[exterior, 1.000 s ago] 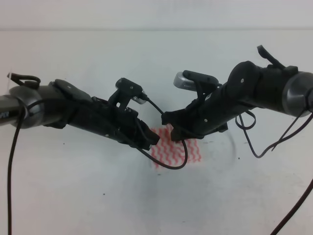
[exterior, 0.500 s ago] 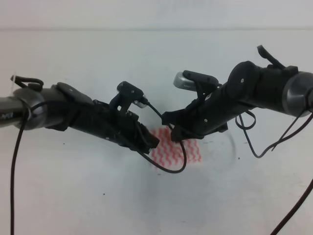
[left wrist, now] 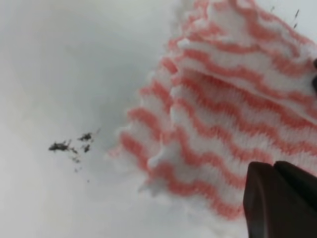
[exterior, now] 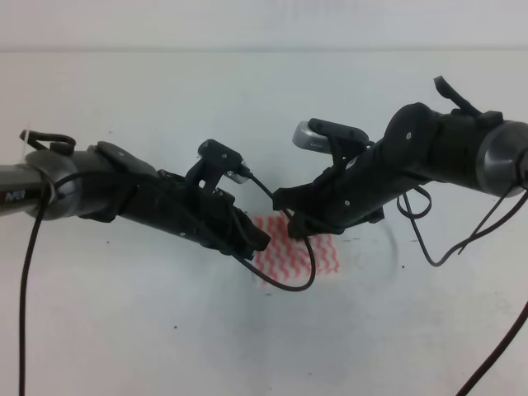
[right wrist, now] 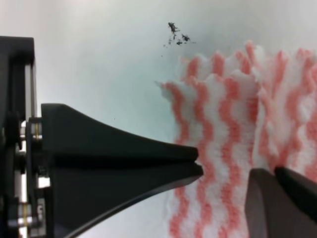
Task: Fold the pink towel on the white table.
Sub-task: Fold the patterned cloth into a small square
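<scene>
The pink towel (exterior: 320, 256) lies small and layered on the white table (exterior: 124, 330), between both arms. My left gripper (exterior: 262, 241) is low at its left edge. In the right wrist view that left gripper (right wrist: 198, 166) shows as a black wedge, shut, its tip resting over the towel's (right wrist: 223, 124) left border. My right gripper (exterior: 289, 224) sits over the towel's upper left part. Its dark tips (right wrist: 275, 173) look pressed together above the cloth. In the left wrist view the towel (left wrist: 223, 114) shows stacked wavy layers, with my left gripper (left wrist: 275, 171) at the bottom right corner.
A black cable loop (exterior: 290, 279) hangs from the left arm across the towel's left part. More cables trail from the right arm (exterior: 429, 239). Dark specks (left wrist: 69, 146) mark the table just left of the towel. Bare white table (exterior: 124, 330) surrounds it.
The left arm has shifted slightly right and down towards the towel. The right arm and the towel have stayed put.
</scene>
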Available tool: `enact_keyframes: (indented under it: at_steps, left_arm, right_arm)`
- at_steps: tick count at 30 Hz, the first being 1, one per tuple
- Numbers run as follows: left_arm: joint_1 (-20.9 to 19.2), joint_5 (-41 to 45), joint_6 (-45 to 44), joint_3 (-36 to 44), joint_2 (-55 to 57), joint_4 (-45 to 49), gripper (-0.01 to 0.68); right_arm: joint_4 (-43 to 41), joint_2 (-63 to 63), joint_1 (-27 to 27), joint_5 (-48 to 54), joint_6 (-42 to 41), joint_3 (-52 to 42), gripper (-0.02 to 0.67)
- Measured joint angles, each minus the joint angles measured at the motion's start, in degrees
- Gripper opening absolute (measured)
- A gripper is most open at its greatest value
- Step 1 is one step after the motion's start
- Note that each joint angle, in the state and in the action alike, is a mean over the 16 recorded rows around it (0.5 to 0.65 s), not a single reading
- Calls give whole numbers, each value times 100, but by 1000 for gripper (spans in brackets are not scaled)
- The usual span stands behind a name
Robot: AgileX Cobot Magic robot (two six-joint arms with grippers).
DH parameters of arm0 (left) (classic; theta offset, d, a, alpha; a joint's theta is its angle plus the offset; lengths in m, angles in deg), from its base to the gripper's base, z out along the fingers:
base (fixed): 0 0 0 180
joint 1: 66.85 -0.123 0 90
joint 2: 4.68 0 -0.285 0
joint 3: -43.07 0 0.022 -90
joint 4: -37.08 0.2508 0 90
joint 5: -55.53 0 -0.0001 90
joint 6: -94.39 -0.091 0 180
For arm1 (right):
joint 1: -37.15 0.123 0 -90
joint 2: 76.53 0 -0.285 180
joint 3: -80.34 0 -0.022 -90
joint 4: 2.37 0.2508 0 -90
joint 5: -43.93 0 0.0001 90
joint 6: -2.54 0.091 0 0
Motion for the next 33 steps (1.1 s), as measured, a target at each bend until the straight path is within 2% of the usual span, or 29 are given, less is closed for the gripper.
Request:
enact_keyframes:
  at_steps: [33]
  left_arm:
    - [0, 57, -155, 0, 193, -176, -6]
  right_arm:
    - [305, 16, 19, 190, -116, 203, -16]
